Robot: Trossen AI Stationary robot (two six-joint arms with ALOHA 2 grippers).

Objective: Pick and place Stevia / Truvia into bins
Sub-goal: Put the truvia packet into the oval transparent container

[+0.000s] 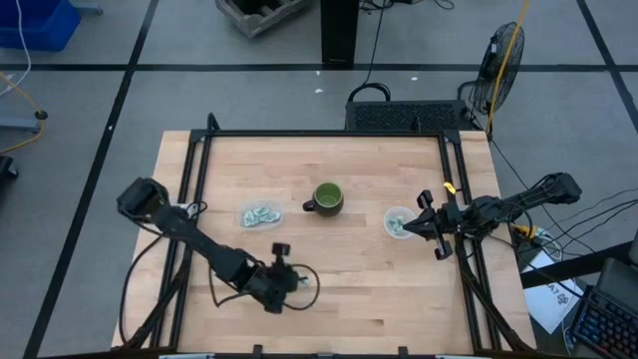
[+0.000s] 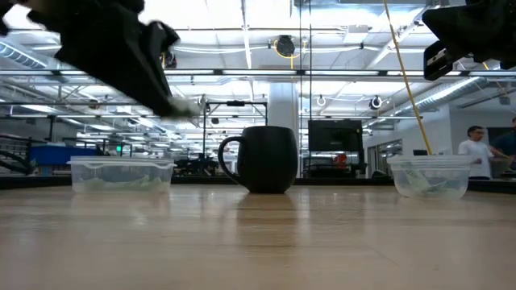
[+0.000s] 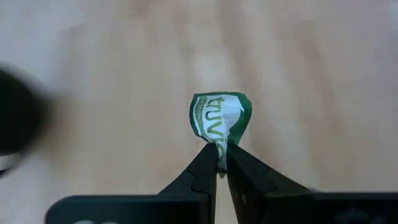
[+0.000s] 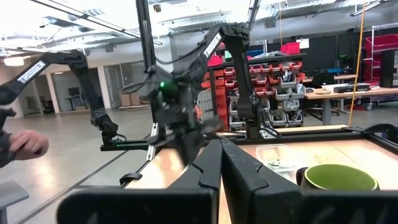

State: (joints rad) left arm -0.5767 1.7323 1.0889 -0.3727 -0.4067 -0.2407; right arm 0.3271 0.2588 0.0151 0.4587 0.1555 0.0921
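My left gripper [image 1: 305,281] is near the table's front, left of centre, and is shut on one green and white Truvia packet [image 3: 219,118], raised above the wood; it also shows in the low view [image 2: 185,107]. The left clear bowl [image 1: 259,214] holds several packets. The right clear bowl [image 1: 399,221] also holds some packets. My right gripper [image 1: 413,227] hovers at the right bowl's right side, shut and empty; its fingers meet in the right wrist view [image 4: 219,149]. My left gripper pinches the packet by one short edge [image 3: 219,148] between its two fingertips. The rest of the packet sticks out beyond the fingertips, bent and curled, with its printed face toward the camera. The packet is lifted clear of the table.
A dark green mug [image 1: 327,198] stands between the two bowls, its handle toward the left bowl. A black frame [image 1: 329,134] runs round the table top. A person's hand [image 4: 25,144] and people [image 2: 476,149] show in the room beyond the table.
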